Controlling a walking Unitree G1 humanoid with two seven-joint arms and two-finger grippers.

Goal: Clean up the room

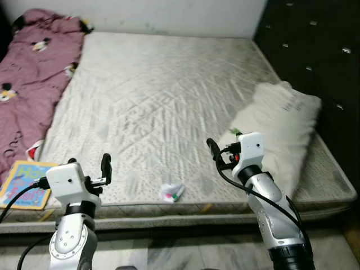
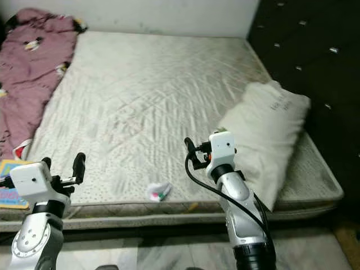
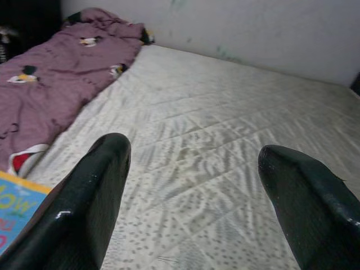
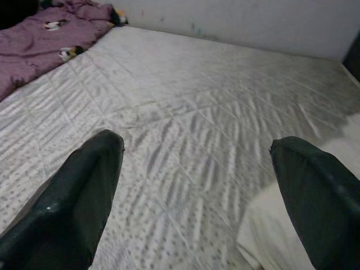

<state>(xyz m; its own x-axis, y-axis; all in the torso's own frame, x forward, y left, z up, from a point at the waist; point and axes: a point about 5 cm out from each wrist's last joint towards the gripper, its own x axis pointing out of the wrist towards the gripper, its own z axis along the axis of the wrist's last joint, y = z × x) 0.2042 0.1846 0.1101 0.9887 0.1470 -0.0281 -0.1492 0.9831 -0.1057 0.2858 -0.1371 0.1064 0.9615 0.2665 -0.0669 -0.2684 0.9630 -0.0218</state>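
The two eye views look forward and down from head height at the foot edge of a bare mattress (image 1: 169, 95), and share nearly all of it: a maroon blanket (image 1: 31, 73) at 10 o'clock, a cream pillow (image 2: 264, 135) at 3 o'clock, a black tufted headboard (image 1: 315, 50) beyond it. The right eye view sits slightly to the right. Each wrist view looks low and close over the mattress toward the far wall (image 3: 236, 28), between its own two black fingers (image 3: 84, 208) (image 4: 73, 202).
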